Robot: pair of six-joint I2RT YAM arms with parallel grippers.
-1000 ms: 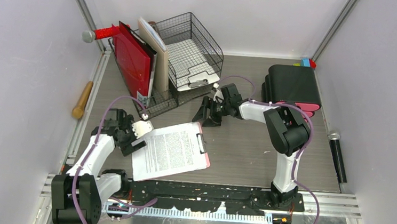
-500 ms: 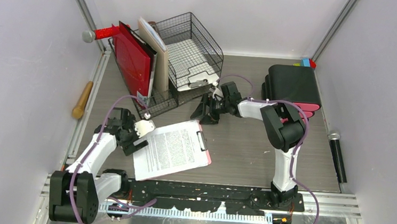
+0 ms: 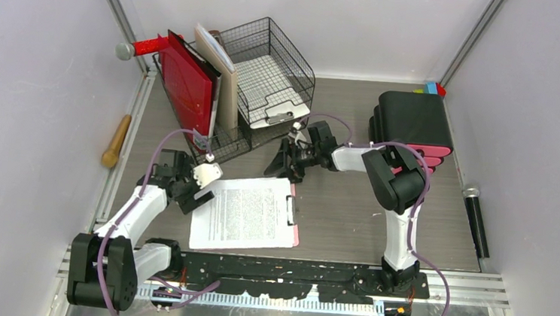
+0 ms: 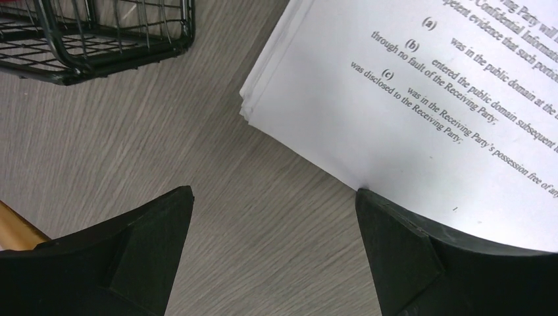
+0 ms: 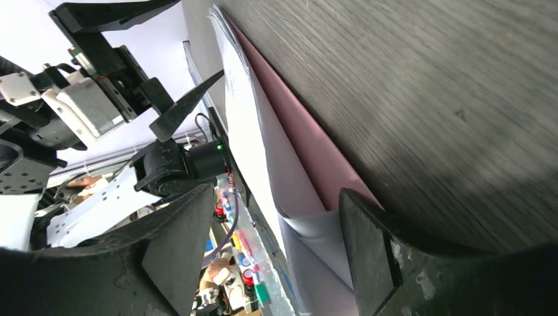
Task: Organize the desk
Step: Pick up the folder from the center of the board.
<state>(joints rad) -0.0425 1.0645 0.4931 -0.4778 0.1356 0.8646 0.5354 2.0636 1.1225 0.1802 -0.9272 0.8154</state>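
The left gripper [image 4: 273, 192] hangs with its fingers spread wide above the grey wood-grain desk [image 3: 348, 209], which lies beneath both arms. One finger touches the white printed paper stack [image 3: 242, 212] on the flat pink clipboard [image 5: 319, 158]. The right gripper [image 5: 276, 194] stands partly spread astride the clipboard's edge, clamping nothing.

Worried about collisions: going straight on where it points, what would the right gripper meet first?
Likely the paper stack on the pink clipboard, just ahead of the right gripper; depth unclear.
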